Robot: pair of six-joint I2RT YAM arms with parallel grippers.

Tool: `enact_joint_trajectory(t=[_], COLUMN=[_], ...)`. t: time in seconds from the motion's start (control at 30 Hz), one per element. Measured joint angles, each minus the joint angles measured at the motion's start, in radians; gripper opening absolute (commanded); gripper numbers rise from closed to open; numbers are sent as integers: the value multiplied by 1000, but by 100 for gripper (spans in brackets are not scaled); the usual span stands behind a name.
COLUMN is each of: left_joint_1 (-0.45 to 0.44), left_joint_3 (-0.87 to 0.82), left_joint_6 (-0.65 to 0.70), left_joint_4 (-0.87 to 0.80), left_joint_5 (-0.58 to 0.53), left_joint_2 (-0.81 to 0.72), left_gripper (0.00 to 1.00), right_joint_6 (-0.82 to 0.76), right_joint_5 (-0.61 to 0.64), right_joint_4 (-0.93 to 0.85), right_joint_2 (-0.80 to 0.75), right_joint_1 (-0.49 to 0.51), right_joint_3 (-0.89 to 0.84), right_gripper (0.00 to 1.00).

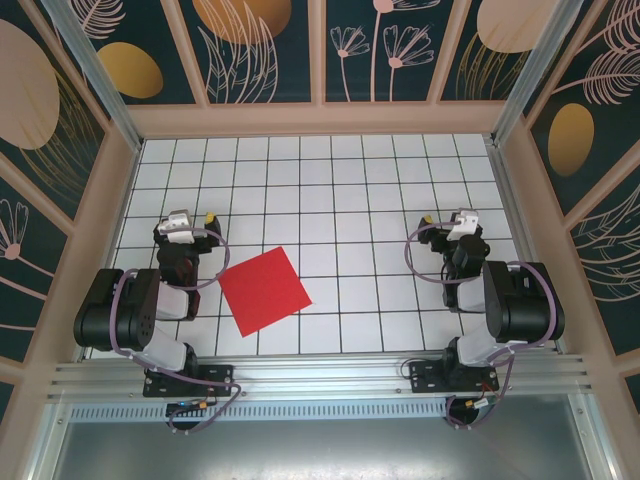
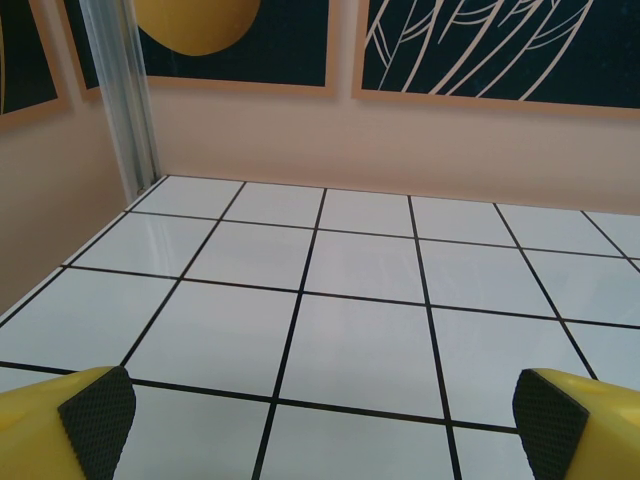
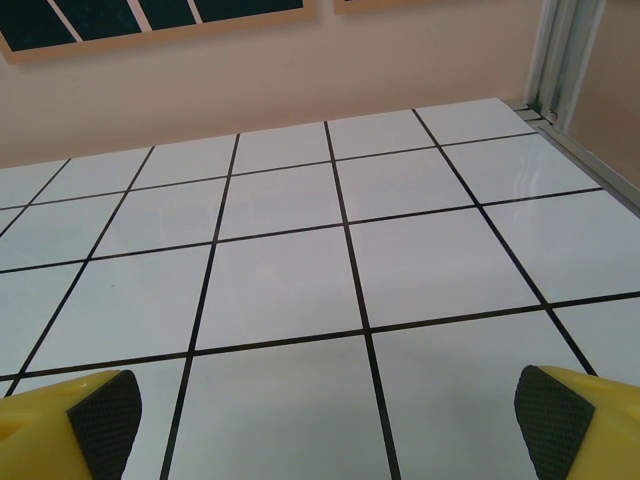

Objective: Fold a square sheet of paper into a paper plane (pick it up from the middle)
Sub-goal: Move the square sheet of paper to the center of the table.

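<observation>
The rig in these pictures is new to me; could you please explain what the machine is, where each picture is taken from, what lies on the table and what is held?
Two robot arms are bolted side by side at the near edge of a tiled table. The top view looks down from above and behind them, showing the left gripper and the right gripper. The other two pictures come from wrist cameras; each shows its own yellow fingers, wide apart. A flat red square sheet of paper lies between the arms, nearer the left one. Both grippers are open and hold nothing.
</observation>
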Motion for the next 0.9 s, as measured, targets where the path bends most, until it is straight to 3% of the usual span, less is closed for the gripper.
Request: enact_joint_trajectory(t=[0.73, 0.9], left_joint_1=[0, 0], left_joint_3=[5, -61], left_joint_6=[0, -23], left_joint_4=[0, 86], left_joint_5=[-23, -103], left_joint_2=[0, -7], left_gripper=[99, 99], right_joint_6=[0, -4], right_joint_5=[0, 29], right_joint_4=[0, -47], right_joint_2=[0, -45], right_joint_1=[0, 22], right_joint_3=[0, 4], right_gripper=[99, 99])
